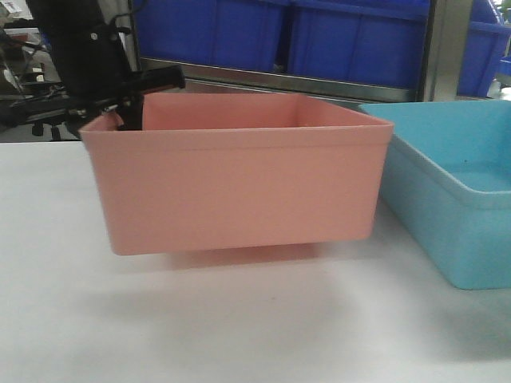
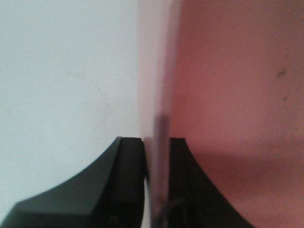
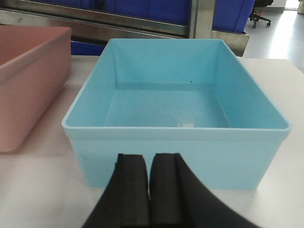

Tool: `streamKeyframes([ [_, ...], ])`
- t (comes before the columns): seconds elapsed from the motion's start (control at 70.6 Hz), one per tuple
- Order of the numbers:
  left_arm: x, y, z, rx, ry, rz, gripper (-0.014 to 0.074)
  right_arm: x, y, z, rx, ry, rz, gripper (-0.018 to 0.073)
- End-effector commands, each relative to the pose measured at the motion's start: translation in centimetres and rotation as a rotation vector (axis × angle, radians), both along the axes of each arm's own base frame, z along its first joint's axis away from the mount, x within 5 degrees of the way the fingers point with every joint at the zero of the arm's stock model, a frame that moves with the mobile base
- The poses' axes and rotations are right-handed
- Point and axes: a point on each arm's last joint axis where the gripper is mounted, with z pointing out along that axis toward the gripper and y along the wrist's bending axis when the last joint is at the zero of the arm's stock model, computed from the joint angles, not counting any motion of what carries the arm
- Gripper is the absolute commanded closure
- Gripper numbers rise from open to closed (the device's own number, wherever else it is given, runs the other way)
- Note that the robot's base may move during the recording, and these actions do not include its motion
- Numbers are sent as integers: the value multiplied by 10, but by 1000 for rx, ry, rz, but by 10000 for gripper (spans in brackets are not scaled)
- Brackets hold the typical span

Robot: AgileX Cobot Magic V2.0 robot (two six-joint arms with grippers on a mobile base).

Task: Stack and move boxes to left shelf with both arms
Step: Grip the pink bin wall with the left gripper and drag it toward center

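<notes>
my left gripper (image 2: 156,142): jaws clamped on the thin side wall of the pink box (image 2: 237,95), one finger inside, one outside, wall pinched edge-on btwn them. front view puts that grip partway along the box's left wall. the box looks lifted just off the table (image 1: 239,327), shadow under it, base not quite level.

my right gripper (image 3: 149,164): jaws together, nothing in them, low in front of the near wall of the blue box (image 3: 190,156), not touching it afaict. blue box sits flat on the table, empty, just right of the pink one w/ a small gap btwn. behind both is a steel rail (image 1: 279,80) w/ dark blue bins (image 1: 223,32) above it. where it all has to end up, can't tell from here.

risks, imo:
- the whole pink box hangs off one pinch on its left wall. thin wall can flex or slide in the pads, so the box may droop, twist or drop.
- if it's tilted when it comes over the blue one, a low corner prob catches the blue rim and shoves it instead of nesting.
- swinging right too low = pink wall knocks blue wall.
- right side: pushing fwd w/ jaws shut just bulldozes the blue box. need to open first, then take the rim.
</notes>
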Motion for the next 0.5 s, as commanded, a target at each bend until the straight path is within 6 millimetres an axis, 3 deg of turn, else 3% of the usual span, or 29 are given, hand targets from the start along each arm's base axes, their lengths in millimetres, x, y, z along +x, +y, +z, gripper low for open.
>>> streamKeyframes([
  [0.0,-4,-13,34,-61,-125,7,598,-2,1,15,-5,-121,7,524],
  [0.198,-4,-21,16,-20,-83,-16,598,-2,1,15,-5,-121,7,524],
  [0.481,-5,-23,11,1,-86,-29,598,-2,1,15,-5,-121,7,524],
])
